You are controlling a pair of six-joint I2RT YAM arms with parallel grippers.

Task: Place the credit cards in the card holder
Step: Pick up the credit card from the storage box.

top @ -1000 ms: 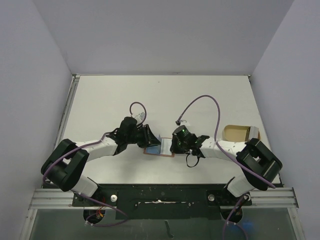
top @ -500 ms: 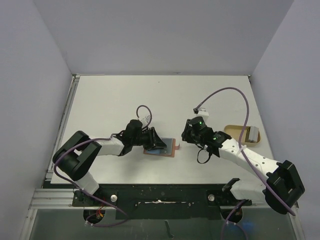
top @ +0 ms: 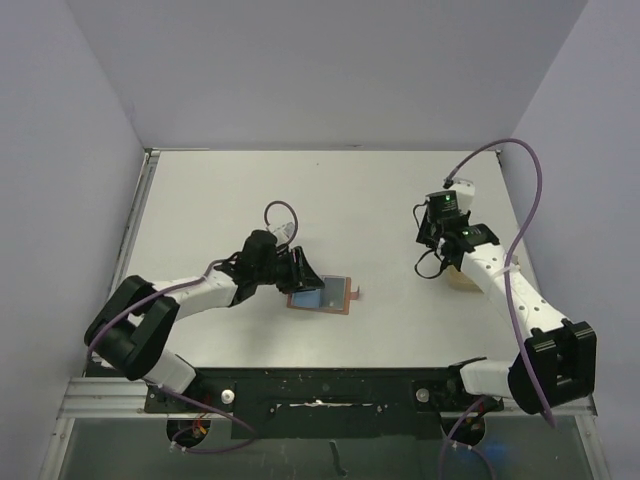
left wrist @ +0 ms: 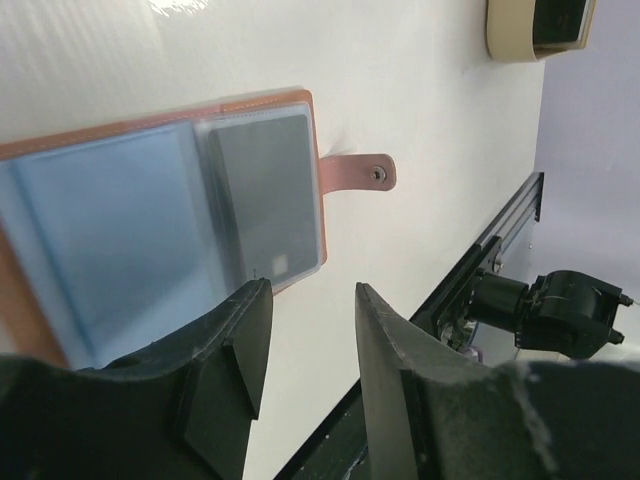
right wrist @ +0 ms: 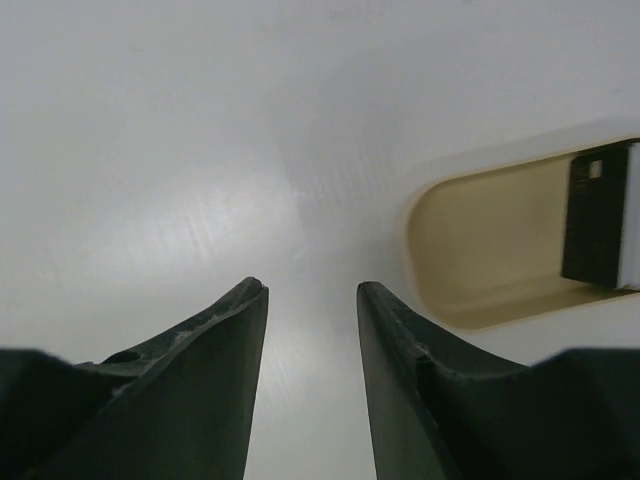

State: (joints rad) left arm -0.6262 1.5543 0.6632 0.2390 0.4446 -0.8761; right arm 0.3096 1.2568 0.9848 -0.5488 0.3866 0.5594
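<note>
Left gripper spread at the open card holder — right gripper spread, empty, beside the tan tray.

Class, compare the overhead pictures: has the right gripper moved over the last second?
Yes. The right gripper has swung right, away from the card holder, which lies where it was, and now hangs beside the tan tray.

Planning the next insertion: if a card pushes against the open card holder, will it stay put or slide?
Likely slides: the card holder lies thin and flat on a smooth table. Its leather probably flexes at the fold, and the thin snap tab looks floppy.
</note>
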